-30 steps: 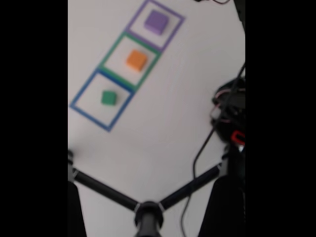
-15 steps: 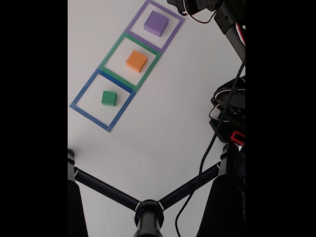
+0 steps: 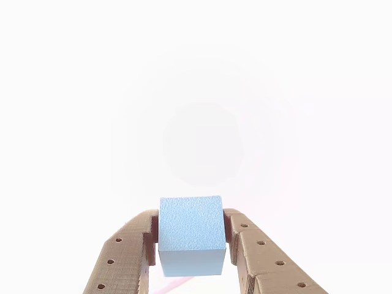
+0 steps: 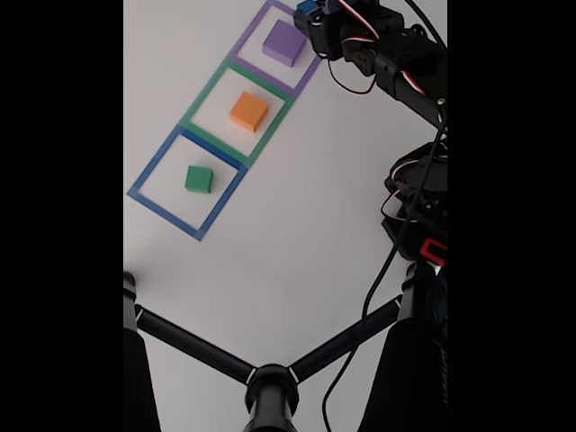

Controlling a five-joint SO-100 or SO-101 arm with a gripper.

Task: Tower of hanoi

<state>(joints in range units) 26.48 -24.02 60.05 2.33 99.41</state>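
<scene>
Holding: I have the blue cube [image 3: 190,236] pinched between the two brown fingers [image 3: 125,263] of the tool [image 3: 191,248], lifted off the bench [image 4: 297,225].
Where it is: in the fixed view the blue cube [image 4: 308,6] sits at the top edge, just beside the purple cube [image 4: 284,42] in its purple square [image 4: 319,54].
Why held so: I judge it is being carried toward a stack; pads on opposite flat faces keep it square.
Axis: a cube, so no long axis; one face turned to the other view's camera, top face level.
Other squares: orange cube [image 4: 248,111] in the green outline [image 4: 200,99], green cube [image 4: 198,178] in the blue outline [image 4: 148,171], each centred and well apart.
</scene>
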